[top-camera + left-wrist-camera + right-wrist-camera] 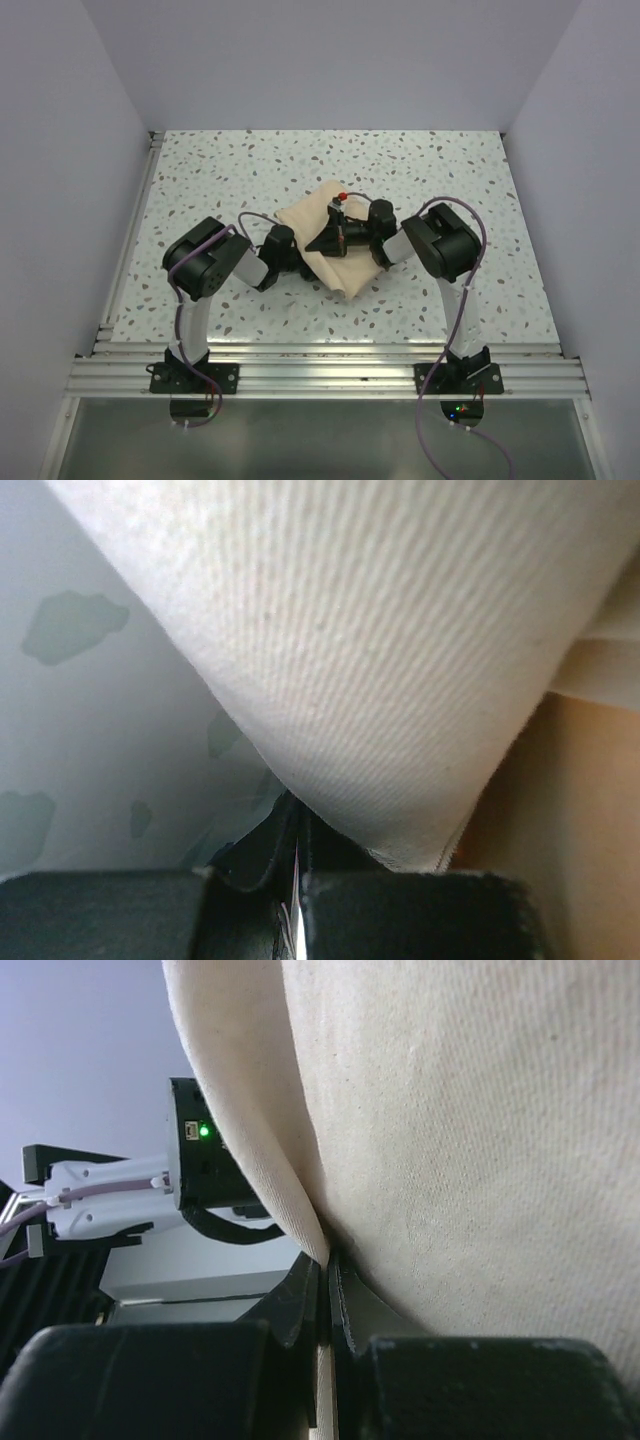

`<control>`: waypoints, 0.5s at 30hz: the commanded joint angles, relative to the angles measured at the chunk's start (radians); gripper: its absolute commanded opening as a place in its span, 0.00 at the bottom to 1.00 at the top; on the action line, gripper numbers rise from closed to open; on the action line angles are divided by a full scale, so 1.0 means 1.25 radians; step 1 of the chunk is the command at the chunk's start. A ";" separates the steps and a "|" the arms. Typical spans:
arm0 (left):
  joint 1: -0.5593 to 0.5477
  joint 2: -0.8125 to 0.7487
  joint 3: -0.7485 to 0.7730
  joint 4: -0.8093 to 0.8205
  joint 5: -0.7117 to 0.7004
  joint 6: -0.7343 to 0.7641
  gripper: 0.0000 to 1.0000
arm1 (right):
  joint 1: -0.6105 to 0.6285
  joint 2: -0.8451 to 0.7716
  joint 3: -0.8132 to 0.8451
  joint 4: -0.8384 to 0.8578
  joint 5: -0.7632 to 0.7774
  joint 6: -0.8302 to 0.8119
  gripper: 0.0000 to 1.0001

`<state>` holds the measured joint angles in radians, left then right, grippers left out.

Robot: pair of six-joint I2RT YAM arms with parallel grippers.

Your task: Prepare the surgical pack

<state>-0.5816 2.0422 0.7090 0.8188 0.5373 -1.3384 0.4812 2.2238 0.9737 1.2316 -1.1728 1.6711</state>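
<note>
**Both grippers pinched on the cloth, mid-table**

Cloth (350,272) — plain tan, lying as a rumpled bundle near the middle of the speckled table (250,170), partly hidden by both arms, which reach in over it from either side. Tray, instruments and packets are not visible; only fabric shows.

Left gripper (297,842): jaws together, clamped on a pointed corner of the cloth. In the left wrist view the corner narrows down into the seam between the two black fingers (400,920); the speckled table surface shows to the left of the fabric, and that corner is held down at the table.

Right gripper (325,1295): jaws together, clamped on a fold of the cloth. In the right wrist view the fabric fills the right side and a thin edge runs down between the fingers (150,1380).

In the top view the two grippers meet close together over the near-left part of the bundle. Behind the fold, the right wrist view shows a black box with a green light (203,1150) — part of the other arm.
</note>
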 commanded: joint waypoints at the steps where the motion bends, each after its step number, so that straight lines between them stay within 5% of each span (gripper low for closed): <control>1: 0.008 -0.029 0.043 0.035 -0.054 0.030 0.00 | 0.026 0.009 -0.014 0.214 -0.025 0.121 0.00; 7: 0.008 -0.027 0.045 0.033 -0.056 0.030 0.00 | 0.026 -0.071 -0.028 -0.024 -0.020 -0.059 0.00; 15: 0.006 -0.026 0.062 0.022 -0.064 0.034 0.00 | 0.045 -0.198 0.009 -0.577 0.009 -0.458 0.00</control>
<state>-0.5823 2.0418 0.7223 0.7994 0.5350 -1.3342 0.4862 2.0541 0.9550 0.8253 -1.1217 1.3361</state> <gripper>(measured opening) 0.005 0.035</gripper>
